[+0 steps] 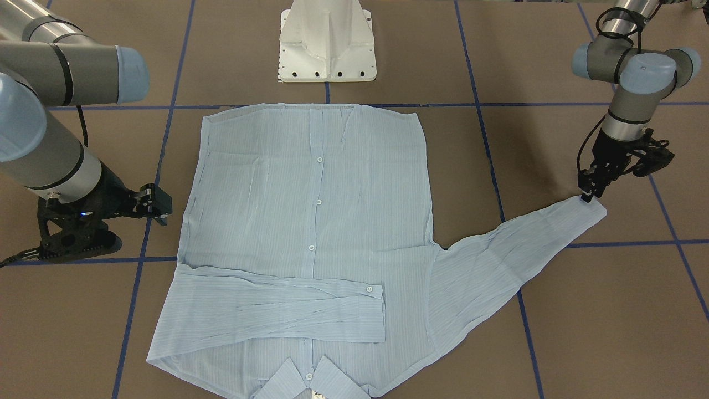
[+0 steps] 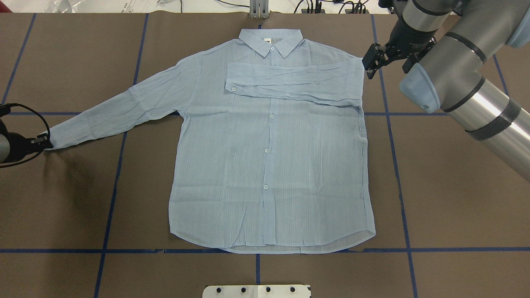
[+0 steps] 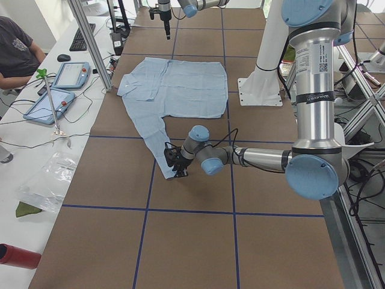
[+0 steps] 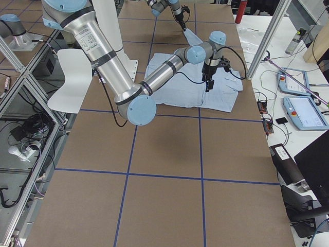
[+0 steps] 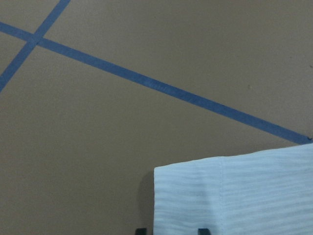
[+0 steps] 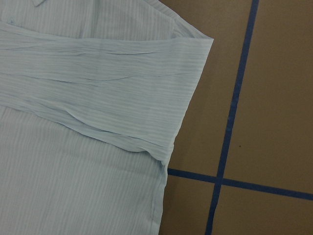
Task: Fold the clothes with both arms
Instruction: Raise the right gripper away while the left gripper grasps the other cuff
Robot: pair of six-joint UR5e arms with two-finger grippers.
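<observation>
The light-blue shirt (image 2: 269,165) lies flat and face up on the brown worktop (image 2: 455,207), directly in front of the white pedestal base (image 1: 328,50). Its hem is the edge nearest the base and its collar (image 2: 271,41) the edge farthest from it. The front is closed, with a row of small white buttons (image 2: 272,116) running straight away from the base. The sleeve on the base's right side (image 2: 294,82) is folded flat across the chest just below the collar, its buttoned cuff ending a little past the button row. The other sleeve (image 2: 116,111) stretches out slantwise well to the base's left, lying on the worktop over a blue tape line (image 2: 124,136). The left claw (image 1: 588,195) points down at that sleeve's cuff (image 1: 590,213). In the left wrist view two dark fingertips (image 5: 202,231) show at the cuff's corner, close set, but whether they pinch the cloth cannot be told. The right claw (image 2: 369,63) hangs to the base's right and far from it, just beside the shirt's shoulder where the folded sleeve turns, its fingers apart and holding nothing.
</observation>
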